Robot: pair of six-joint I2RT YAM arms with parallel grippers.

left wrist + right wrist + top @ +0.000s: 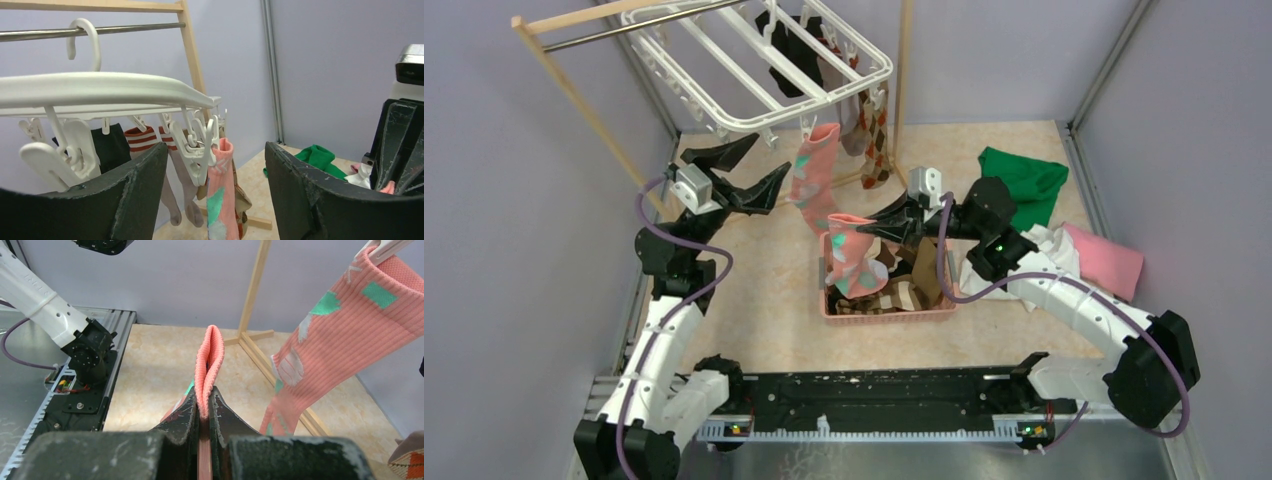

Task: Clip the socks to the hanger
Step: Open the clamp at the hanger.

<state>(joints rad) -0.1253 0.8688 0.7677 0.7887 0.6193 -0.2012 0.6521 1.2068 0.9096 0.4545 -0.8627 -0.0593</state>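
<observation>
Right hand (203,400) is pressed together on the ribbed cuff of a pink-teal sock (209,357). A loop of cuff stands proud above the fingers, and the rest hangs over the pink basket (894,314) on the desk.

Left hand (772,152) is spread with nothing in it, up by the near edge of the hanger (100,85), just beside its clips (192,147).

The matching sock (812,170) is already clipped on by its cuff. Argyle and black ones hang further back, and more lie in the basket.

Handling, as I judge it:
- The sock is light, limp knit, not slippery and not fragile. It droops wherever it's unsupported.
- Hold at the cuff, the thickest and firmest part, as it is now. Keep that loop exposed so a clip can bite it.
- The hanger hangs from its hook, so it will likely swing if pushed.
</observation>
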